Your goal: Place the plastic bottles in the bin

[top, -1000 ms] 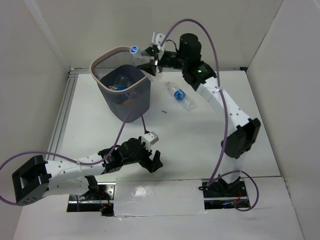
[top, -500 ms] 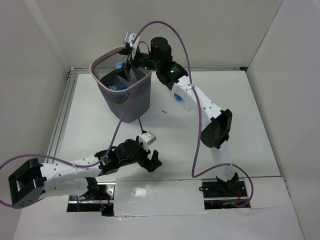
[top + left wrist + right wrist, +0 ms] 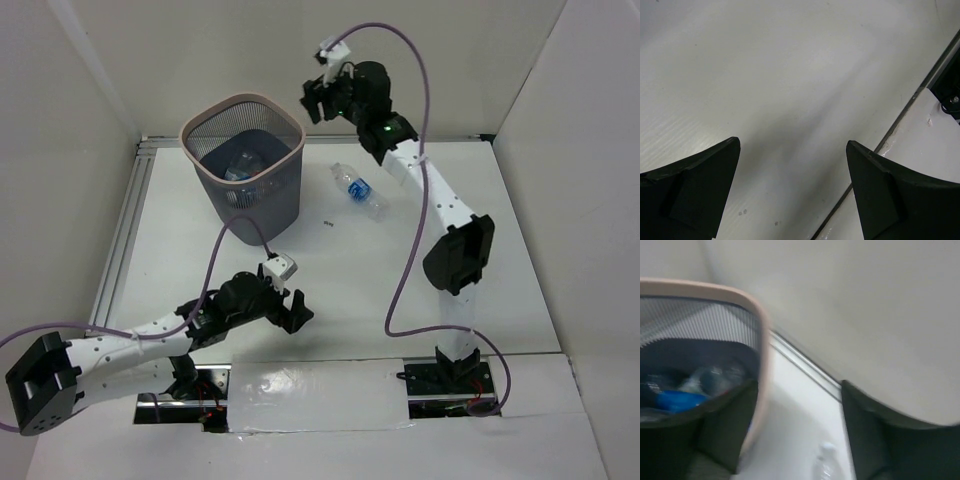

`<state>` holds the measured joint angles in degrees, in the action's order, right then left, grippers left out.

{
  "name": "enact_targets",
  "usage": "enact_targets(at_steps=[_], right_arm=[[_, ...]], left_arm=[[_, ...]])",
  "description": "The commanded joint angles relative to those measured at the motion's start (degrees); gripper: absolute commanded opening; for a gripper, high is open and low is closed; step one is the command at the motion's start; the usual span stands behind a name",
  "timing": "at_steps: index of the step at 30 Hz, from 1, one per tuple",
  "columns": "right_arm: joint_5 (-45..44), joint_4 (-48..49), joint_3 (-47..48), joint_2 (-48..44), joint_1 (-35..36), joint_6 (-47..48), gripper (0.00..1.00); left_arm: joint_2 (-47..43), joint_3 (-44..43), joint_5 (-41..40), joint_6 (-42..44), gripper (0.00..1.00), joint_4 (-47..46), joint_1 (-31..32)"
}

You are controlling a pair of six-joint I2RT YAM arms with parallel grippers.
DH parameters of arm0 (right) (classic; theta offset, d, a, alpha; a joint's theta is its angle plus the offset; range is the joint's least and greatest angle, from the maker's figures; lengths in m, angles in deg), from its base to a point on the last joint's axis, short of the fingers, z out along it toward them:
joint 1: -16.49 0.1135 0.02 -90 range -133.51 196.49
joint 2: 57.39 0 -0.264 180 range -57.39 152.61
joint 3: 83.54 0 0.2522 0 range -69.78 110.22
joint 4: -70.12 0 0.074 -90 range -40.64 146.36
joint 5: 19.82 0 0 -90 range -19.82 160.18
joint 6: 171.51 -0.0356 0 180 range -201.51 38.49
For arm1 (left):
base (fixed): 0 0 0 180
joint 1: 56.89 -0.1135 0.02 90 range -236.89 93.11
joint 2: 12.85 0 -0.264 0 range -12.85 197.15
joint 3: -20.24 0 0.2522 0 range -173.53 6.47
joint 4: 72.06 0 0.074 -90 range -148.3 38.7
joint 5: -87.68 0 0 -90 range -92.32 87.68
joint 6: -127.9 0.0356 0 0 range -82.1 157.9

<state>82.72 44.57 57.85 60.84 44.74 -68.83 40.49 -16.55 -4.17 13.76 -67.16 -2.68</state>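
Observation:
The dark grey mesh bin with a pale pink rim stands at the back left and holds several bottles. The right wrist view shows its rim and a blue-labelled bottle inside. One clear bottle with a blue label lies on the table right of the bin; its cap shows in the right wrist view. My right gripper is open and empty, raised beside the bin's back right corner. My left gripper is open and empty, low over the table near the front.
White walls enclose the table on three sides. A metal rail runs along the left edge and the back. A dark seam between the table and the front plate shows in the left wrist view. A small dark mark lies on the table.
My right gripper was over the bin holding a bottle; it has let it go into the bin and drawn back and to the right. My left gripper shifted slightly left.

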Motion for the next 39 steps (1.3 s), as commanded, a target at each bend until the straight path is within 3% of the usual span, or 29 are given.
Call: enact_targets(at_steps=[1,2,3,6,8,11,14,19,22,33,39], right_arm=[[-7.1,-3.0,-7.3,-6.6,-4.4,-2.3,0.66],[-6.1,-3.6,-8.9,-7.3,-5.9,-3.5,0.56],[-5.1,-4.2,-10.4,-7.8,-9.1,-4.8,0.36],[0.0,-6.2,-14.4,-8.5,-15.0,-5.8,0.18],[3.6,-8.2,-17.3,-8.0,-17.3,-5.8,0.29],[6.8,-12.9,-21.5,-6.5,-19.2,-0.7,0.78],[5.8,-17.1,-24.6,-4.1,-19.2,6.1,0.94],[2.1,-14.1,-27.4,-2.0,-21.7,4.7,0.96],[6.5,-15.8,-24.0,1.6,-22.5,4.2,0.96],[10.7,-19.7,-20.3,9.6,-17.3,7.4,0.97],[8.0,-19.7,-20.3,11.5,-16.7,6.7,0.97]], left_arm=[[2.8,-4.3,3.7,3.2,1.0,-0.4,-1.6],[3.4,-4.8,4.2,3.2,1.0,-0.4,-2.3],[4.0,-5.5,5.0,3.7,1.0,-0.4,-2.3],[4.7,-5.5,6.1,4.4,1.0,-0.4,-3.0],[4.7,-5.5,6.6,4.4,1.0,-0.9,-4.1],[5.2,-6.1,7.2,4.4,1.0,-0.9,-4.7],[5.7,-7.3,7.2,4.4,1.0,0.6,-4.7],[5.7,-6.2,6.6,2.2,1.0,0.6,-4.7],[5.7,-6.2,6.6,1.0,1.0,0.6,-4.7],[9.1,-7.9,6.6,-1.2,1.0,1.1,-4.7],[9.1,-7.3,6.1,-1.7,1.0,0.6,-4.7]])
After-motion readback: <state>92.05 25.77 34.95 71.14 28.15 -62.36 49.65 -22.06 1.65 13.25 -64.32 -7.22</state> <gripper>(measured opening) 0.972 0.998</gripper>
